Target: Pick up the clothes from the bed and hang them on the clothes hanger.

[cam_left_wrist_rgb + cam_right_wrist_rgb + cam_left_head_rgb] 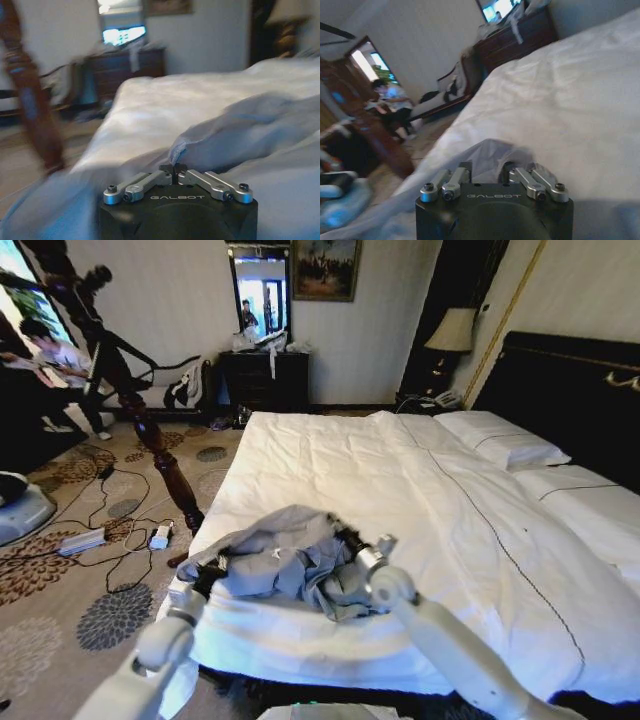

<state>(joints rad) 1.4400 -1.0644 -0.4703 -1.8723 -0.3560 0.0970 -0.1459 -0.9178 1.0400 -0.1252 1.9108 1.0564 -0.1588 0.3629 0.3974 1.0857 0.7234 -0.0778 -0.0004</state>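
Near the foot corner of the bed (450, 510), the clothes (290, 560) lie bunched in a wrinkled grey heap on the white duvet, strung between both grippers. Left gripper (207, 578) sits at the heap's left end by the mattress edge; in the left wrist view its jaws are clenched together on a fold of the fabric (173, 170), with the garment running away from them across the duvet. Right gripper (352, 545) is at the heap's right side, partly buried in cloth; in the right wrist view (487, 172) the jaws stand a little apart with grey fabric bunched between and over them, grasping it. Beyond the bed's far end stands a dark dresser (265, 380) against the wall.
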